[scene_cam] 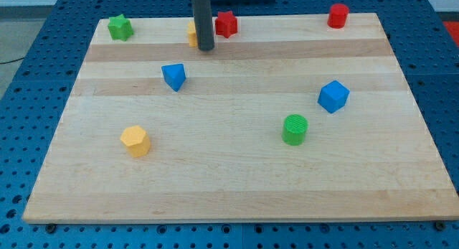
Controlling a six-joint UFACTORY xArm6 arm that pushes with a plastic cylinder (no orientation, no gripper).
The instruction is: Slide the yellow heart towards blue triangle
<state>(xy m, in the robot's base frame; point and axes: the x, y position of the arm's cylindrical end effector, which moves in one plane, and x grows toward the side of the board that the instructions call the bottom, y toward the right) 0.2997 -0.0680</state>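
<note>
The yellow heart [192, 34] sits near the board's top edge, mostly hidden behind my rod; only its left sliver shows. My tip [206, 48] rests on the board right beside the heart, at its lower right. The blue triangle [173, 76] lies below and to the left of the tip, a short way down the board.
A red block [226, 24] sits just right of the rod at the top. A green star [120, 26] is at top left, a red cylinder [338, 15] at top right. A blue cube [333, 96], a green cylinder [295, 129] and a yellow hexagon [135, 141] lie lower down.
</note>
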